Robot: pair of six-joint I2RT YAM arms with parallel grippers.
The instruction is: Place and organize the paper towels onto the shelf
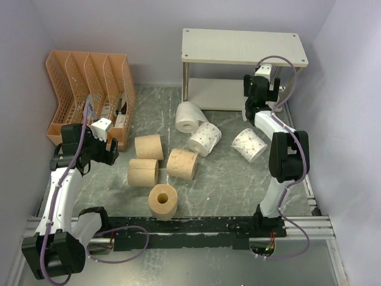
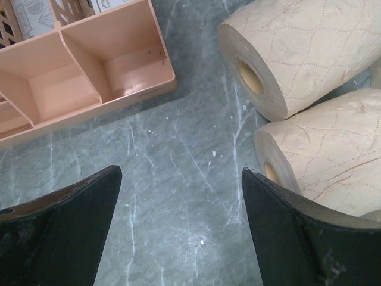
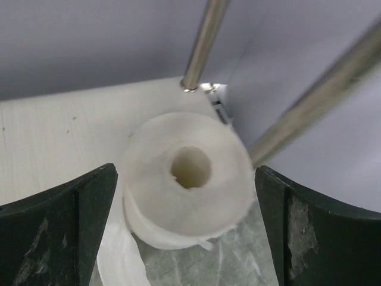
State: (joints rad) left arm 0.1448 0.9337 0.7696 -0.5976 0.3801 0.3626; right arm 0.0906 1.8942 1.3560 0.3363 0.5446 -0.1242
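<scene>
Step in hand: I judge this is the placing of a white roll [image 3: 187, 179] on the lower board [image 3: 53, 131] of the shelf [image 1: 238, 46]. The top board carries nothing yet.
Right fingers [image 3: 53, 232]: spread wide, empty and above this roll, whose core end faces the wrist camera. They stand free of it.
Where the roll is: at the corner of the lower board, between two metal legs [image 3: 205, 42]. Grey surface [image 3: 196, 268] shows just below it, so I cannot tell if it rests fully on the board.
Left fingers [image 2: 65, 220]: parted wide, holding nothing, low over bare surface just beside two tan rolls [image 2: 309, 53].
Other rolls: in the top view, three white rolls [image 1: 189, 116] lie near the shelf, and four tan ones lie nearer to the arms.
Next move, as I judge: be sure the roll sits on the board, then pull the fingers straight back without dragging it.
Edges: one leg is close to the right finger, and the board edge is under the roll. The orange organizer [image 2: 89, 83] is near the left fingers.
Open room: the lower board to the left of the roll is bare.
</scene>
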